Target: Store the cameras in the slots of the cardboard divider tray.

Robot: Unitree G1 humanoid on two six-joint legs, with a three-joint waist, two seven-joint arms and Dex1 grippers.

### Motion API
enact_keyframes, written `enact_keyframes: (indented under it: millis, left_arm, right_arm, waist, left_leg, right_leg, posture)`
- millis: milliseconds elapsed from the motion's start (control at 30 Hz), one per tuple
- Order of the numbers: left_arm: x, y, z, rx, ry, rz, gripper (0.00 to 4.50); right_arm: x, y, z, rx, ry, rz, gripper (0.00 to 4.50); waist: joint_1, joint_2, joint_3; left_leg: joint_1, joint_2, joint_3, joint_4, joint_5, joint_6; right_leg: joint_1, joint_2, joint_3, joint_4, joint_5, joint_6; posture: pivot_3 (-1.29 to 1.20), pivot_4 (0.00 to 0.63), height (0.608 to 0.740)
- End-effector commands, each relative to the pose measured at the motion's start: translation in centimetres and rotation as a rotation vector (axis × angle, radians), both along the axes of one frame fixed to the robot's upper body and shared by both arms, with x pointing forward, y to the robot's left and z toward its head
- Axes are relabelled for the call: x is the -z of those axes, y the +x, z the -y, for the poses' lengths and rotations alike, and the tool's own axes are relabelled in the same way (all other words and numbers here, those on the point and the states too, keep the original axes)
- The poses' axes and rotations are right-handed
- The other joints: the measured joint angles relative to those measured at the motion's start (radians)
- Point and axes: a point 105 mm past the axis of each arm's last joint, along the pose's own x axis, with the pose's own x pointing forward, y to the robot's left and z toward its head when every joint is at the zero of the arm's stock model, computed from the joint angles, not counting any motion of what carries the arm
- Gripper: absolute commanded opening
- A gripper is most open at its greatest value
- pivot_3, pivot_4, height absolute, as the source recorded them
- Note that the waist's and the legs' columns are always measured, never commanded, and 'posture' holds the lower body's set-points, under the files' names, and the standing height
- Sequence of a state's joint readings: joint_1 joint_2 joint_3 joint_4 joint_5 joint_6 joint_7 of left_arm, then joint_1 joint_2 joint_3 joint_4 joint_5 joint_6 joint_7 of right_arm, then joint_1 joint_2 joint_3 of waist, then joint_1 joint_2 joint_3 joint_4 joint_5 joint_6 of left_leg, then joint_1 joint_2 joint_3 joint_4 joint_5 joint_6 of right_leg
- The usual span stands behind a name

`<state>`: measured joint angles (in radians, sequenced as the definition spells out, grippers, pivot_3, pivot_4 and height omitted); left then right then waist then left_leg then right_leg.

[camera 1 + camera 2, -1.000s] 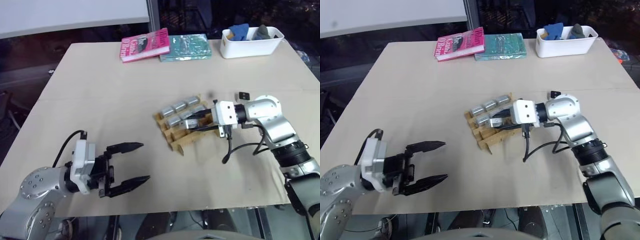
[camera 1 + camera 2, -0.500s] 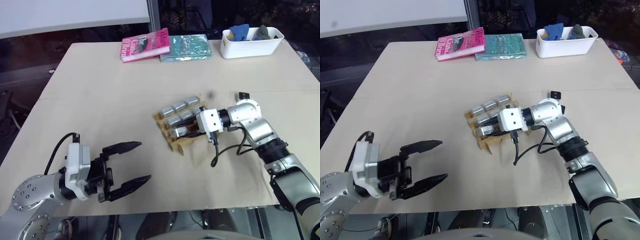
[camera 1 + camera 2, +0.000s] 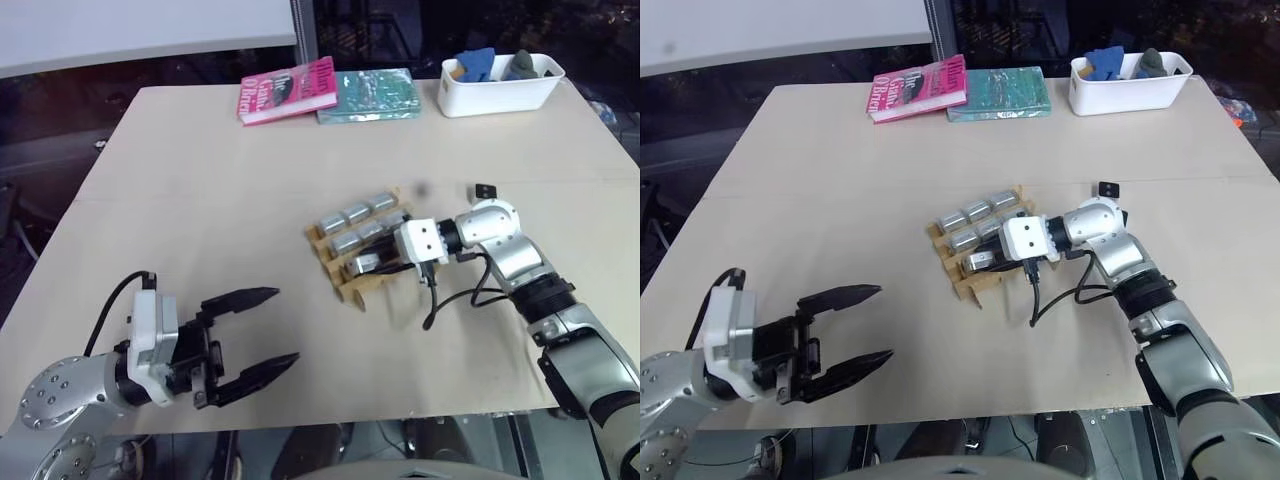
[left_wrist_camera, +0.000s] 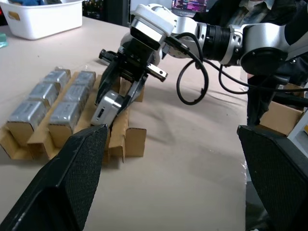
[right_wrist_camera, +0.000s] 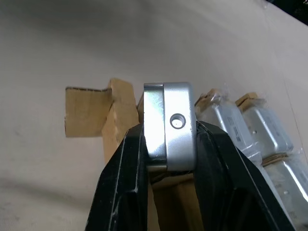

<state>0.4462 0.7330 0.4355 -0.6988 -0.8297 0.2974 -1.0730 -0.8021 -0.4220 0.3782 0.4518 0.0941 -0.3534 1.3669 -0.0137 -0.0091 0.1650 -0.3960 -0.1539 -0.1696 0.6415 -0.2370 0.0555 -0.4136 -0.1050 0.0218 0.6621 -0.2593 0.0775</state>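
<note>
The cardboard divider tray lies at mid-table, with several silver cameras lying in its two far rows. My right gripper reaches in from the right and is shut on one more silver camera. It holds that camera tilted over the tray's near row, its lower end against the cardboard strips. Both black fingers press its sides. My left gripper hovers wide open over the near left of the table, well apart from the tray, with nothing between its fingers.
A pink book and a teal book lie at the far edge. To their right stands a white bin with blue and grey items. A small black piece lies right of the tray. A black cable loops under my right wrist.
My right gripper has carried the camera leftward and down, from above the tray's middle onto its near row. The left gripper has stayed open and in place.
</note>
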Motion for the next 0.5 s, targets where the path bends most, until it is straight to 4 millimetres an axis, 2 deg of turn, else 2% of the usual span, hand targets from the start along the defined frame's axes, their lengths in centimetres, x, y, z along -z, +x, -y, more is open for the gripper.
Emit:
enact_keyframes:
  millis: [33,67,100,133,167,233,400,500]
  left_arm:
    - [-1.0,-0.5,0.3,0.016,-0.004,0.055,4.5]
    - [-1.0,-0.6,0.3,0.016,-0.004,0.055,4.5]
    - [-1.0,-0.6,0.2,0.015,-0.005,0.055,4.5]
    - [-1.0,-0.6,0.2,0.014,-0.006,0.056,4.5]
    - [-1.0,-0.5,0.3,0.014,-0.008,0.058,4.5]
    - [-0.9,-0.5,0.3,0.014,-0.012,0.061,4.5]
    - [-1.1,0.1,0.9,0.019,-0.047,0.075,4.5]
    - [-1.4,0.6,1.2,0.023,-0.066,0.086,4.5]
  right_arm:
    - [-0.2,-0.1,-0.2,-0.044,-0.058,0.012,0.76]
    - [-0.4,0.0,-0.3,-0.038,-0.048,0.02,0.76]
    - [-0.6,0.1,-0.3,-0.033,-0.039,0.031,1.77]
    - [-0.8,0.0,-0.2,-0.033,-0.033,0.049,2.19]
    - [-1.6,-0.1,0.1,-0.016,-0.003,0.068,2.8]
    - [-3.1,-0.5,0.8,0.02,0.057,0.087,3.58]
    - [-8.3,-1.9,3.6,0.279,0.299,0.004,3.58]
    - [-9.2,-1.6,6.6,0.537,0.344,0.016,3.58]
  waist:
    - [0.0,0.0,0.0]
    - [0.0,0.0,0.0]
    - [0.0,0.0,0.0]
    - [0.0,0.0,0.0]
    - [0.001,0.0,0.0]
    - [0.003,0.0,0.0]
    - [0.015,0.0,0.0]
    - [0.027,0.0,0.0]
  left_leg:
    - [0.0,0.0,0.0,0.0,0.0,0.0]
    - [0.0,0.0,0.0,0.0,0.0,0.0]
    - [0.0,0.0,0.0,0.0,0.0,0.0]
    - [0.0,0.0,0.0,0.0,0.0,0.0]
    - [0.0,0.0,0.0,0.0,0.0,0.0]
    - [0.0,0.0,0.0,0.0,0.0,0.0]
    - [-0.001,0.0,-0.001,0.0,0.0,0.0]
    - [-0.001,0.0,-0.001,0.0,0.0,0.0]
  right_leg:
    - [0.0,0.0,0.0,0.0,0.0,0.0]
    - [0.0,0.0,0.0,0.0,0.0,0.0]
    - [0.0,0.0,0.0,0.0,0.0,0.0]
    - [0.0,0.0,0.0,0.0,0.0,0.0]
    - [0.0,0.0,0.0,0.0,0.0,0.0]
    - [0.0,0.0,0.0,0.0,0.0,0.0]
    - [0.0,-0.001,0.002,-0.001,0.0,0.0]
    - [0.0,-0.002,0.003,0.0,0.0,0.0]
  posture:
    - [0.0,0.15,0.74]
    - [0.0,0.15,0.74]
    - [0.0,0.15,0.74]
    - [0.0,0.15,0.74]
    - [0.0,0.15,0.74]
    - [0.0,0.15,0.74]
    - [0.0,0.15,0.74]
    - [0.0,0.15,0.74]
